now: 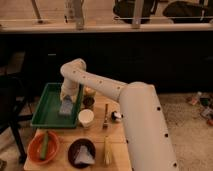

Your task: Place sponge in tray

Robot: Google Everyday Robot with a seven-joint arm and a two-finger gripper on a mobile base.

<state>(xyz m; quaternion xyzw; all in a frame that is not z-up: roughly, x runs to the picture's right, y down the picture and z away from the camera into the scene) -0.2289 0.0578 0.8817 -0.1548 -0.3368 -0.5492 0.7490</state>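
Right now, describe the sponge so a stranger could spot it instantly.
Find the large rectangular green plastic tray at the table's left. Over its right side, the gripper is shut on a small flat blue-grey sponge, unlike the round white cup beside the tray.

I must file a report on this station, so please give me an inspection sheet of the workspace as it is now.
Surface: wooden table, crowded on its left half.
Job's things: blue-grey sponge over the right part of the green tray, at the gripper; whether it rests on the tray floor cannot be told.
Clutter: white cup, orange bowl with a green stick, dark bowl with a pale wad, fork, small jar.
Grippers: gripper down over the tray, shut on the sponge.
Cables: nothing seen.
Surroundings: dark counter front behind, railing above.
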